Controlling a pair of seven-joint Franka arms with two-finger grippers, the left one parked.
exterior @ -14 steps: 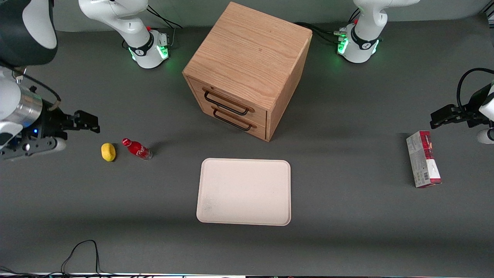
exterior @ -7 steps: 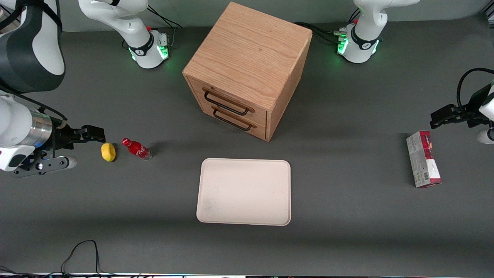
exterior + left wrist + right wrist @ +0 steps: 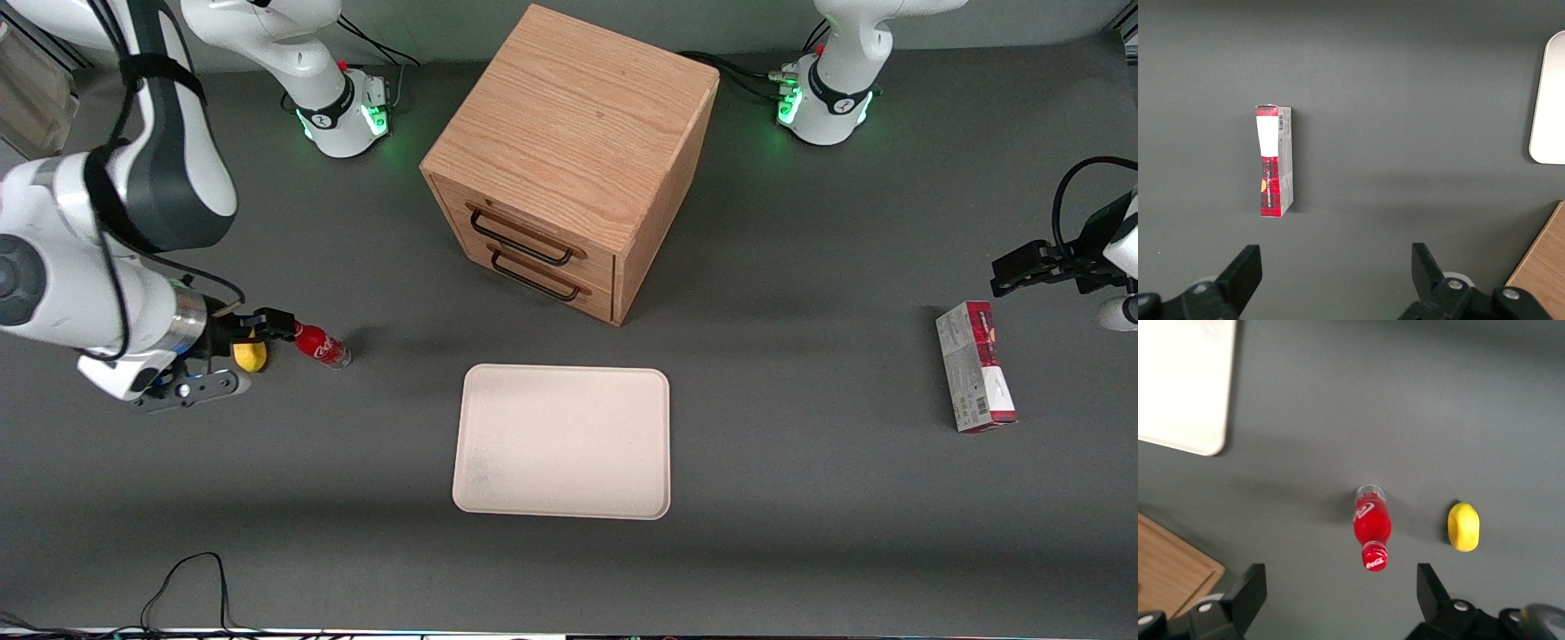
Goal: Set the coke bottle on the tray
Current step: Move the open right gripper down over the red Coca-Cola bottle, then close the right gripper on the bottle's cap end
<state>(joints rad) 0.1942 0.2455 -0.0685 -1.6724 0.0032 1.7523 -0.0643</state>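
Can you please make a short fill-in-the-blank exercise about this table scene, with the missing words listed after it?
1. The coke bottle stands beside a small ____ lemon.
2. The pincer hovers over the bottle with its fingers ____.
3. The cream-white tray has ____ on it.
4. The wooden cabinet has ____ drawers.

Missing words: yellow; open; nothing; two

Front view: high, angled down across the whole table. Right wrist view: close, straight down beside the gripper (image 3: 1341, 597), sharing coke bottle (image 3: 320, 345) (image 3: 1371, 529) and tray (image 3: 562, 442) (image 3: 1181, 383) corner.
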